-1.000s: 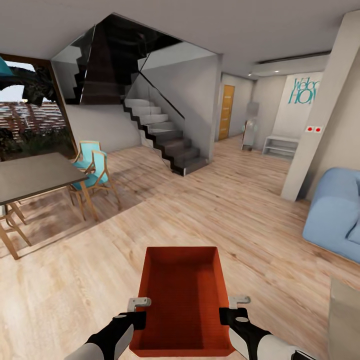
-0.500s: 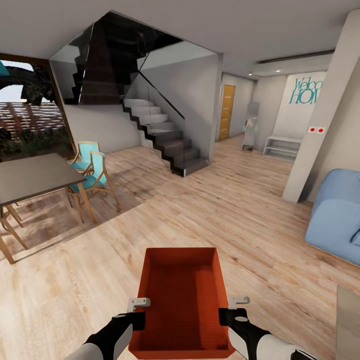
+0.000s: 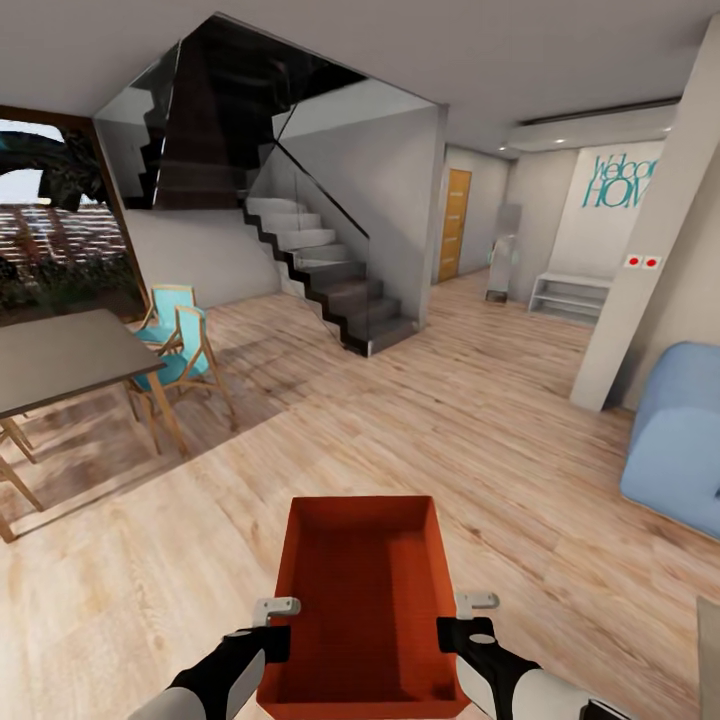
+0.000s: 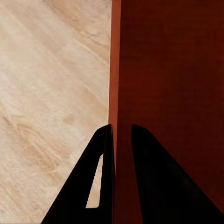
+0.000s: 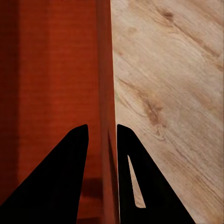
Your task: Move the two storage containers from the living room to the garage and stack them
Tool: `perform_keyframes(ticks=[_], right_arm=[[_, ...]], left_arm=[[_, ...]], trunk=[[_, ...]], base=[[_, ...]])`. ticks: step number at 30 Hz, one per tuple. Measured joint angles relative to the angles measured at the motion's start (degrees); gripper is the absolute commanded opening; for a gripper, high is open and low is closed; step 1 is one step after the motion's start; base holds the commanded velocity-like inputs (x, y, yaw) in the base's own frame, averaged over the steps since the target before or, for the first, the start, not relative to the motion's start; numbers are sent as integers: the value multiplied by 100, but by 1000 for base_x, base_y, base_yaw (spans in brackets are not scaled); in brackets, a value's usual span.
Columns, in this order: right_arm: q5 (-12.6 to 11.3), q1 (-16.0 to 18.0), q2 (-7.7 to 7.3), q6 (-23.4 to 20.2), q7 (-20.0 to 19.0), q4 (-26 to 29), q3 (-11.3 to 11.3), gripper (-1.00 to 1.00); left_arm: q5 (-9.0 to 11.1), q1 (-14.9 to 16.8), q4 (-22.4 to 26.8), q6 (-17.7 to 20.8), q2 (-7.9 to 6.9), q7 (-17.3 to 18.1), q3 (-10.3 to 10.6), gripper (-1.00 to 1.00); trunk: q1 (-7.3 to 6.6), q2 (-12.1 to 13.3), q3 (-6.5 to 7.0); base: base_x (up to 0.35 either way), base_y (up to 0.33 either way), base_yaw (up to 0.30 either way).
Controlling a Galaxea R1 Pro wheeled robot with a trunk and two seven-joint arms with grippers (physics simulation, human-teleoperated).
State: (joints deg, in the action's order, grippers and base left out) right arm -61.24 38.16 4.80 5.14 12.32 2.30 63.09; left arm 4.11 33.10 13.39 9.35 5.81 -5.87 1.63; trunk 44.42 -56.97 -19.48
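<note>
Carried low in front of the trunk, above the light wood-plank floor (image 3: 480, 430) of the living room: one red-orange storage container (image 3: 362, 590), open top up, held level between both arms. Left claw (image 3: 277, 607) clamped on the container's left wall, one finger inside and one outside, the thin wall pinched between them in the left wrist view (image 4: 115, 93). Right claw (image 3: 476, 602) clamped likewise on the right wall, the red panel caught between its two dark fingers (image 5: 56, 186) in the right wrist view. Inside of the container bare, its floor faintly ribbed.

Ahead and to the left, a grey desk (image 3: 60, 355) with wooden legs, and turquoise-seated chairs (image 3: 180, 350) drawn up just beside it. Behind these, a large wood-framed window (image 3: 50, 230) onto greenery. Further off in the middle, a dark staircase (image 3: 335, 290) with a glass balustrade rising to the left. Past it, an orange striped door (image 3: 455, 225) at the end of a passage, and a low white shelf (image 3: 568, 297) under teal lettering (image 3: 622, 182) on the wall. At the right edge, part of a blue sofa (image 3: 680, 440), near a pale pillar (image 3: 650, 250) bearing two small red marks.
</note>
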Motion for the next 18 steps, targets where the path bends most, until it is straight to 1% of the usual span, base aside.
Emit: perform_keyframes(ticks=[18], right_arm=[[-22,0,-15,11,2,28,9,-100]], left_arm=[[-4,-2,38,15,3,-7,2,-100]], trunk=[[0,0,0]], base=[[323,0,0]])
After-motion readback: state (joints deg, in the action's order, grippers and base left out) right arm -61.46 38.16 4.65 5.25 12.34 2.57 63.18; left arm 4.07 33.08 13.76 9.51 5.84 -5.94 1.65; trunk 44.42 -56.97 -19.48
